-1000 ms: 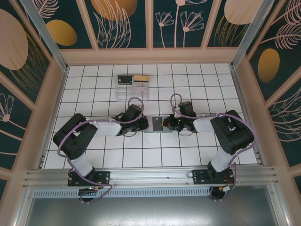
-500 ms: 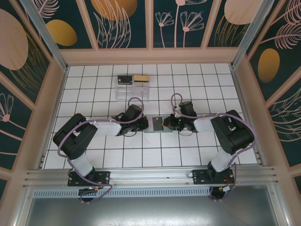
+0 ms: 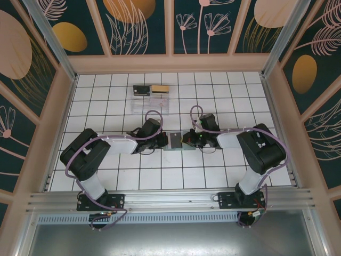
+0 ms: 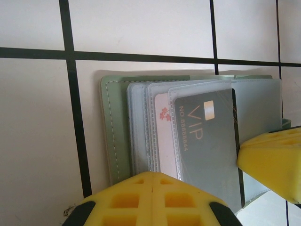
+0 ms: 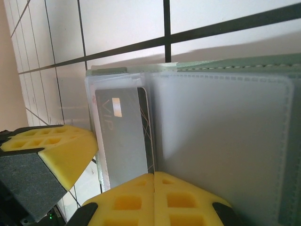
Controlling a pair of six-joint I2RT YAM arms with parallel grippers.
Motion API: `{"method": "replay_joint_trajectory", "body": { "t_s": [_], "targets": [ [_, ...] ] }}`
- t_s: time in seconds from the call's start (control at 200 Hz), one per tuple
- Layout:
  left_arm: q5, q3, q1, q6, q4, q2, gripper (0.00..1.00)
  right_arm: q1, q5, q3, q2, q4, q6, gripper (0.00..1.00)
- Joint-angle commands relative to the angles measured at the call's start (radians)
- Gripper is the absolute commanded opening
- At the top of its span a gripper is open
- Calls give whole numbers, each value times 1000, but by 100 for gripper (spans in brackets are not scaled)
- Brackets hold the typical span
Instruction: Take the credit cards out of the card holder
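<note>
The grey-green card holder (image 3: 173,141) lies open on the tiled floor between both grippers. In the left wrist view its green panel (image 4: 113,132) carries several clear sleeves. A dark grey credit card (image 4: 207,141) marked VIP sits in the front sleeve, and a pale pink card (image 4: 162,132) sits behind it. My left gripper (image 4: 153,175) is shut, its tips at the holder's near edge. My right gripper (image 5: 154,175) is shut too, its tips on the sleeves beside the VIP card (image 5: 120,136). From above, the left gripper (image 3: 161,142) and right gripper (image 3: 186,140) flank the holder.
A clear plastic box (image 3: 150,101) stands two tiles behind the holder, with a tan-gold item (image 3: 160,88) and a dark item (image 3: 140,89) at its far end. Wooden walls ring the floor. The arm bases sit at the near edge.
The right gripper has slid a little to the left, onto the holder. The holder's top leaf has shifted left with it. The left arm has stayed still.
</note>
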Motion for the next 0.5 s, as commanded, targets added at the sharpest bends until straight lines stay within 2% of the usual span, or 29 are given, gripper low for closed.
{"method": "replay_joint_trajectory", "body": {
  "t_s": [0.0,0.49],
  "targets": [
    [6,0,0,15,-77,12,0,-16,24,19,16,-43,-31,6],
    [3,-3,0,14,-80,5,0,-47,31,-38,-19,-18,-1,6]
  ]
}}
